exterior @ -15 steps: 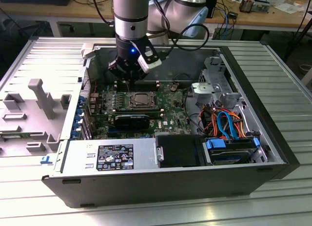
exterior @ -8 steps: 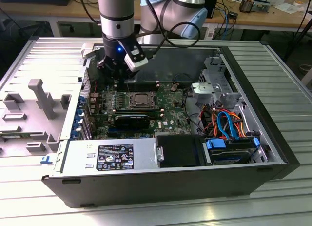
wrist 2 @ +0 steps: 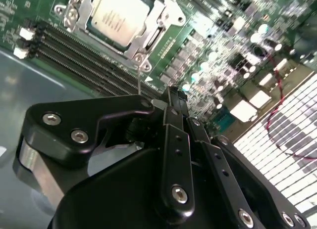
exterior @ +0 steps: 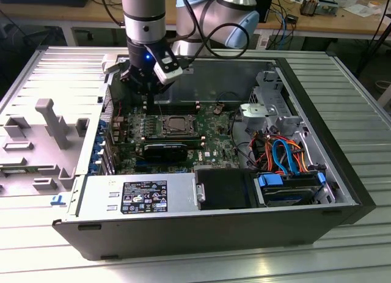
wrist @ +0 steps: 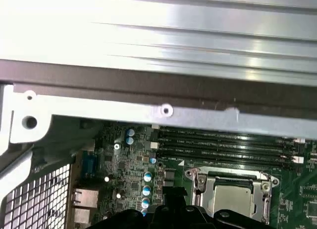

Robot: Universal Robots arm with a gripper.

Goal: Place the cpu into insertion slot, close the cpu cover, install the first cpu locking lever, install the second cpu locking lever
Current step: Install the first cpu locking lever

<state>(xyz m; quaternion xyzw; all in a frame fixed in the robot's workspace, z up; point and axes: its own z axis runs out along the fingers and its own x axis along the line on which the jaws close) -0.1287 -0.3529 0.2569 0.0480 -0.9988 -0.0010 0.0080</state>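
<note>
exterior view, end effector (exterior: 147,104) near cpu (exterior: 177,124), labelled power supply (exterior: 144,197)

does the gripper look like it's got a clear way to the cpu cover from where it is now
Likely yes: the gripper hangs above the motherboard, just off to one side of the cpu cover, and nothing stands between them.

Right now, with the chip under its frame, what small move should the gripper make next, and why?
Probably a short nudge of the gripper toward the thin locking lever beside it. The cpu lies under the closed-looking cpu cover, while that lever appears raised, and the gripper hovers close alongside it.
</note>
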